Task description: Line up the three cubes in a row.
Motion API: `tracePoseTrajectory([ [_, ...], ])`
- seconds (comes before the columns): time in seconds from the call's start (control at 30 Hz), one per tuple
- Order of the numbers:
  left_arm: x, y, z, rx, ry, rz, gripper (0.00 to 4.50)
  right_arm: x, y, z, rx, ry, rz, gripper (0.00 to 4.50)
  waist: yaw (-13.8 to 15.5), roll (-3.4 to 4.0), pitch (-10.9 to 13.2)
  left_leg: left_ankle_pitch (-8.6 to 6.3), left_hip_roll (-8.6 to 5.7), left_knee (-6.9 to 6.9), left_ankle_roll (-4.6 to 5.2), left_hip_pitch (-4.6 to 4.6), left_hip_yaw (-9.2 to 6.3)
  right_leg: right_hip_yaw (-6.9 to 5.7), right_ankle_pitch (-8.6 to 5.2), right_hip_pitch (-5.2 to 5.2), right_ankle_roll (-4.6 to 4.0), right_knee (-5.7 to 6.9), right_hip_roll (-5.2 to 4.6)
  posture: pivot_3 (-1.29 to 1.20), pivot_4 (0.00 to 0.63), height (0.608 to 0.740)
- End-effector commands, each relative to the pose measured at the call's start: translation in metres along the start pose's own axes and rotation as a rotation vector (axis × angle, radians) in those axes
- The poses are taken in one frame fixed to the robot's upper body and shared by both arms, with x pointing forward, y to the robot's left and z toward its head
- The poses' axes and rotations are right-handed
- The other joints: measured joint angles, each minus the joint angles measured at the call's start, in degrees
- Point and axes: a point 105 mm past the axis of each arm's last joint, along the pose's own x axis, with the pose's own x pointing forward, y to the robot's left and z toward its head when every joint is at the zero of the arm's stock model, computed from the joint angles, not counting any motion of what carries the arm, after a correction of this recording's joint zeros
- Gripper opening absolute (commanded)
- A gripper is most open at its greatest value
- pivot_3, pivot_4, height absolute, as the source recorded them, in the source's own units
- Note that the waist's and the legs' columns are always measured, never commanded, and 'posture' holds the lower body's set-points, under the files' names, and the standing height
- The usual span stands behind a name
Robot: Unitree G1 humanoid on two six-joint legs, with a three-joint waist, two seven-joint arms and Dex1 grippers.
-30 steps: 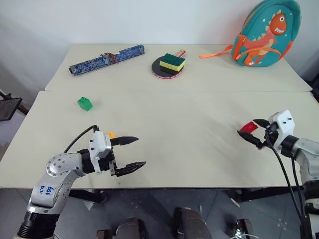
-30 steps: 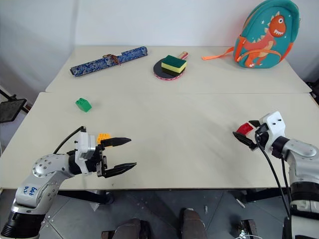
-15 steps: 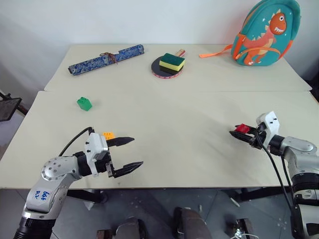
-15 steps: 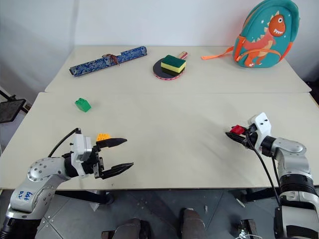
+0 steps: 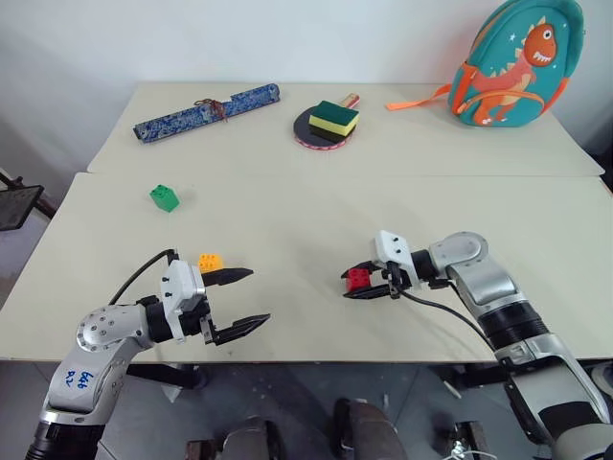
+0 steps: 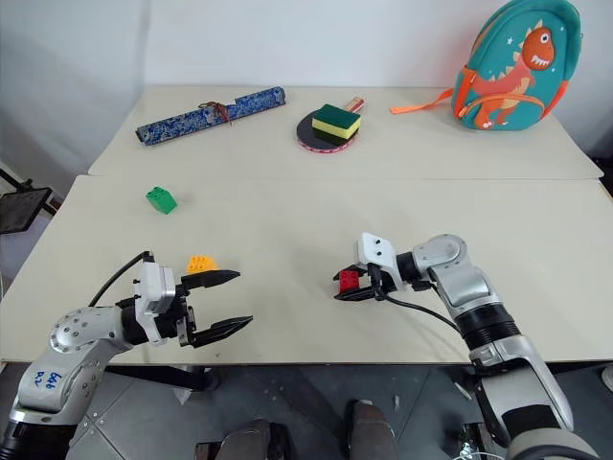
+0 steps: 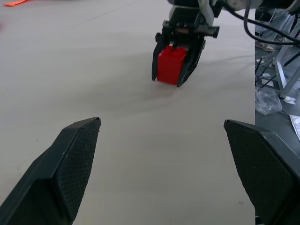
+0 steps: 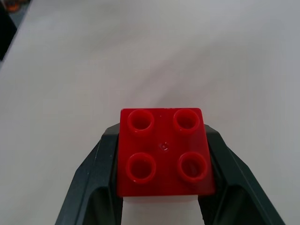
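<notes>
Carried in from the counter's (image 5: 316, 206) right side, the red cube (image 5: 358, 278) is pinched in the right fingers (image 5: 367, 284), the left fingers (image 5: 245, 299) are spread wide and empty, and it is likely to be set down about where it is now.

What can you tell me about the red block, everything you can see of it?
The small red plastic toy building block looks glossy and square, with four round studs on one face in a two-by-two grid. It is clamped between the two black jaws of the right gripper, one pressing each opposite side. It sits near the middle of the nearer beige table, low over the surface; whether it touches the tabletop cannot be told. Nothing else touches it.
</notes>
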Motion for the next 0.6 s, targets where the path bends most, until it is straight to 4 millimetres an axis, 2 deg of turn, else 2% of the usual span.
tracePoseTrajectory([
  [0.03,-0.005,0.002,0.007,0.040,-0.004,0.022,4.50,0.003,-0.005,0.003,-0.041,0.006,-0.009,1.54,-0.19,0.00,0.00,0.00,0.02,0.00,0.00,0.00,0.00,-0.01,0.00,0.00,0.00,0.03,0.01,0.00,0.150,0.740],
  [0.1,-0.007,0.004,0.007,0.038,-0.005,0.040,4.50,0.005,-0.005,0.002,-0.038,-0.002,-0.011,2.28,-0.29,0.00,0.00,0.01,0.05,0.00,-0.03,0.04,-0.01,-0.01,0.00,-0.01,0.00,0.11,0.04,0.00,0.150,0.740],
  [0.2,-0.012,0.006,0.009,0.032,-0.018,0.076,4.50,0.003,-0.004,0.003,-0.047,-0.012,-0.009,3.07,-0.44,0.00,0.00,0.00,0.07,0.00,-0.05,0.06,-0.01,-0.01,0.00,-0.02,0.00,0.17,0.04,0.00,0.150,0.740],
  [0.23,-0.015,0.008,0.010,0.029,-0.030,0.097,4.50,0.000,-0.005,0.008,-0.066,-0.034,-0.018,3.46,-0.44,0.00,0.00,0.00,0.07,0.00,-0.04,0.06,-0.01,-0.01,0.00,-0.02,0.00,0.19,0.03,0.00,0.150,0.740],
  [0.33,-0.045,0.024,0.015,0.025,-0.075,0.287,4.50,-0.022,-0.004,0.041,-0.137,-0.230,-0.041,4.48,-0.46,0.01,0.01,0.00,0.07,-0.01,-0.05,0.06,-0.01,0.00,0.00,-0.04,0.00,0.22,0.02,0.00,0.150,0.740],
  [0.43,-0.083,0.039,0.016,-0.007,-0.139,0.527,4.50,-0.041,-0.001,0.054,-0.168,-0.323,-0.081,4.48,-0.41,0.01,0.01,-0.01,0.09,-0.04,-0.06,0.05,-0.04,-0.01,0.00,-0.04,0.00,0.30,0.01,0.00,0.150,0.740],
  [0.5,-0.106,0.040,0.009,-0.026,-0.132,0.640,4.50,-0.048,0.003,0.057,-0.157,-0.354,-0.095,4.48,-0.30,-0.02,-0.01,-0.02,0.08,-0.04,-0.05,0.05,-0.07,-0.02,0.00,-0.03,0.00,0.25,-0.01,0.00,0.150,0.740],
  [0.6,-0.168,0.035,-0.024,-0.139,-0.130,0.986,4.50,-0.067,0.007,0.062,-0.144,-0.529,-0.217,4.48,-0.20,-0.04,-0.02,-0.05,0.08,-0.05,-0.03,0.07,-0.07,-0.04,0.00,0.00,0.00,0.01,-0.01,0.00,0.150,0.740],
])
